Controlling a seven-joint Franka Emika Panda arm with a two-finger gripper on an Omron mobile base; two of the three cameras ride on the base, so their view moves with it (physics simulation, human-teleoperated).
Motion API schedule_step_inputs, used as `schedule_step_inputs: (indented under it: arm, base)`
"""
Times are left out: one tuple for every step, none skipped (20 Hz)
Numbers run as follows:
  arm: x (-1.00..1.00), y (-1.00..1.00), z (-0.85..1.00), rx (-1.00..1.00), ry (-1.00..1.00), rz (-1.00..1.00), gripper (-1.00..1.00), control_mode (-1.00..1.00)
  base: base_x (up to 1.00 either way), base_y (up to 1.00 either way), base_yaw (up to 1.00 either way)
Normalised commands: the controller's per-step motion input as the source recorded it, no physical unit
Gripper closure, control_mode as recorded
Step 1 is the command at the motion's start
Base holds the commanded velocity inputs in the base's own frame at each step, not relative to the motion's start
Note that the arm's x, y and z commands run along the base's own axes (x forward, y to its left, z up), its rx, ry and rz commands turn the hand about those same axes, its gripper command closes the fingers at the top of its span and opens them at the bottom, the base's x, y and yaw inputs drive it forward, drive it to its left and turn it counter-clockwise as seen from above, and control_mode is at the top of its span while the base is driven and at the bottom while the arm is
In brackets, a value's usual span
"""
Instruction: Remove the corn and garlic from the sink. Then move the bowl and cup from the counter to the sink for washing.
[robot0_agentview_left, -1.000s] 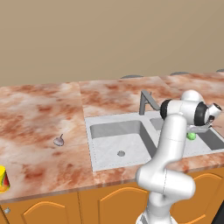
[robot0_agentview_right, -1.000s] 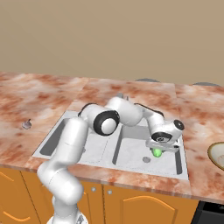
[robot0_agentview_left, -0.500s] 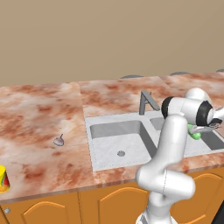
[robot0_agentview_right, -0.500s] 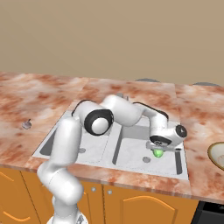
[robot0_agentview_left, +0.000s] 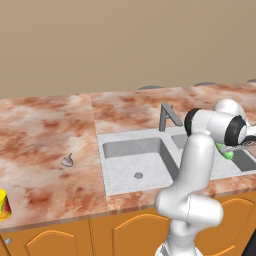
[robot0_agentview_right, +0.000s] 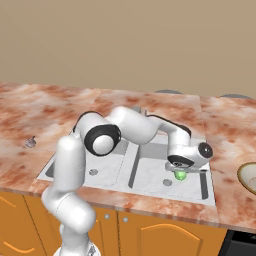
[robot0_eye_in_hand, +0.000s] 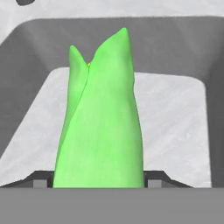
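The bright green corn (robot0_eye_in_hand: 103, 122) stands upright between my two fingertips, touched on both sides, with the right basin of the grey sink (robot0_eye_in_hand: 175, 113) behind it. My gripper (robot0_agentview_right: 183, 168) is shut on the corn (robot0_agentview_right: 179, 175) just above that basin's floor. From the left side the corn (robot0_agentview_left: 227, 153) pokes out below the hand (robot0_agentview_left: 234, 145). The tiny garlic (robot0_agentview_left: 67, 161) lies on the counter left of the sink (robot0_agentview_left: 131, 135). The yellow cup (robot0_agentview_left: 4, 206) stands at the counter's front left edge. Part of the pale bowl (robot0_agentview_right: 248, 176) shows at the right.
The angular grey tap (robot0_agentview_left: 167, 116) rises behind the divider between the two basins. The arm's elbow (robot0_agentview_right: 102, 139) arches over the left basin. Marbled counter stretches wide on the left, and orange cabinet doors run below the front edge.
The hand has turned and shifted slightly to the right over the right basin, with the corn staying between its fingers. Garlic, cup and bowl have not moved.
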Motion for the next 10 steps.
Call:
schedule_step_inputs:
  arm:
    - [-0.20, 0.06, 0.32, 0.00, 0.01, 0.00, 1.00, -1.00]
    - [-0.19, 0.05, 0.31, 0.00, 0.05, 0.00, 1.00, -1.00]
    - [-0.16, 0.04, 0.33, 0.00, 0.06, 0.00, 1.00, -1.00]
    - [-0.15, 0.03, 0.36, 0.00, 0.07, 0.00, 1.00, -1.00]
    - [-0.17, 0.03, 0.35, 0.00, 0.08, 0.00, 1.00, -1.00]
    - [-0.23, 0.02, 0.35, 0.00, 0.08, 0.00, 1.00, -1.00]
    - [-0.30, 0.03, 0.31, 0.00, 0.08, 0.00, 1.00, -1.00]
    - [-0.32, 0.04, 0.31, 0.00, 0.07, 0.00, 1.00, -1.00]
    - [-0.35, 0.08, 0.27, 0.00, 0.05, 0.00, 1.00, -1.00]
    - [-0.35, 0.12, 0.25, 0.00, 0.03, 0.00, 1.00, -1.00]
  base:
    - [0.00, 0.00, 0.00]
    - [0.00, 0.00, 0.00]
    - [0.00, 0.00, 0.00]
    - [0.00, 0.00, 0.00]
    - [0.00, 0.00, 0.00]
    - [0.00, 0.00, 0.00]
    - [0.00, 0.00, 0.00]
    - [0.00, 0.00, 0.00]
    - [0.00, 0.00, 0.00]
    - [0.00, 0.00, 0.00]
